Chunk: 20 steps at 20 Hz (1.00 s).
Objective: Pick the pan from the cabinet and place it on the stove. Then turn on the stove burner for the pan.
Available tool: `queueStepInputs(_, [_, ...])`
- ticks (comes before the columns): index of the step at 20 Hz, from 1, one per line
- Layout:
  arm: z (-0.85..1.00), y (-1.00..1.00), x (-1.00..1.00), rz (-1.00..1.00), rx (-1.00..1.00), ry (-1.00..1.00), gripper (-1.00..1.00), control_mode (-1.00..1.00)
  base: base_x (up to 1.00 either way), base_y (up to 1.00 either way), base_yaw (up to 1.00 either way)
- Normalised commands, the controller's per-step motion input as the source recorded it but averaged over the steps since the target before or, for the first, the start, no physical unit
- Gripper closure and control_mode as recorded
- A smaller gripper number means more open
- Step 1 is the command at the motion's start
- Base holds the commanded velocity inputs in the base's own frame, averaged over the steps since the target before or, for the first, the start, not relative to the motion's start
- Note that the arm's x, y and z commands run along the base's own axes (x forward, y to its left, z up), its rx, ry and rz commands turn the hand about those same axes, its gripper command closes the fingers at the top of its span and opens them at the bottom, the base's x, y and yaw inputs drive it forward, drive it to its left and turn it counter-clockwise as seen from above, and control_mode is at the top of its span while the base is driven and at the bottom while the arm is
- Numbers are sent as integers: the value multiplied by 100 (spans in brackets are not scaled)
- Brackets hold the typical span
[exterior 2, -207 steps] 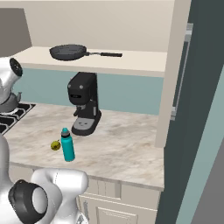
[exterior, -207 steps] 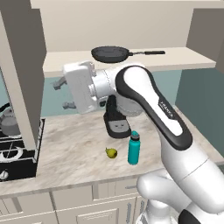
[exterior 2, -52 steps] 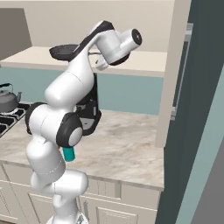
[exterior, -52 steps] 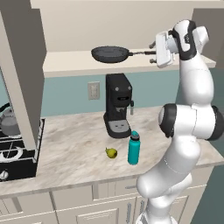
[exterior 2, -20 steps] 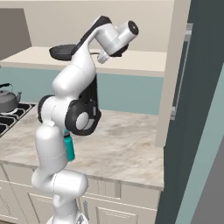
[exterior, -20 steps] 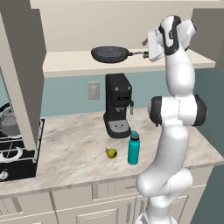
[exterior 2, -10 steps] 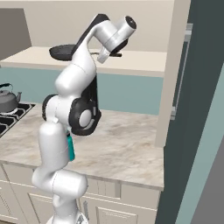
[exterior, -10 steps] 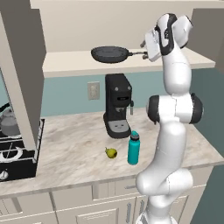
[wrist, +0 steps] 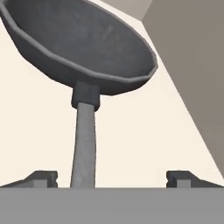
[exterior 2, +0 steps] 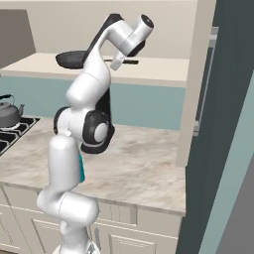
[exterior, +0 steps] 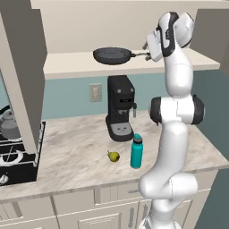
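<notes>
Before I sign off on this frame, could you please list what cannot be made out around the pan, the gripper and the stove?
- Pan: in the right base view the arm hides its middle.
- Pan handle: its near end runs under the hand view's bottom edge, so contact with the open gripper cannot be judged.
- Stove: cut by the left base view's left edge, partly behind the cabinet door; knobs too small.
- Kettle: cut off at the right base view's left edge.

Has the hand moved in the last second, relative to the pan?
Yes. In the left base view the hand has crept left along the handle toward the pan, which sits unmoved on the cabinet shelf.
</notes>
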Motion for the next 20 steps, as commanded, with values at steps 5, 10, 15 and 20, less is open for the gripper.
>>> queueStepInputs(5, [-35,0,15,0,-2,3,-100,-100,0,0,0])
queueStepInputs(10, [-37,0,5,0,-1,1,-100,-100,0,0,0])
queueStepInputs(15, [-37,0,3,0,0,0,-100,-100,0,0,0])
queueStepInputs(20, [-37,0,2,0,0,1,-100,-100,0,0,0])
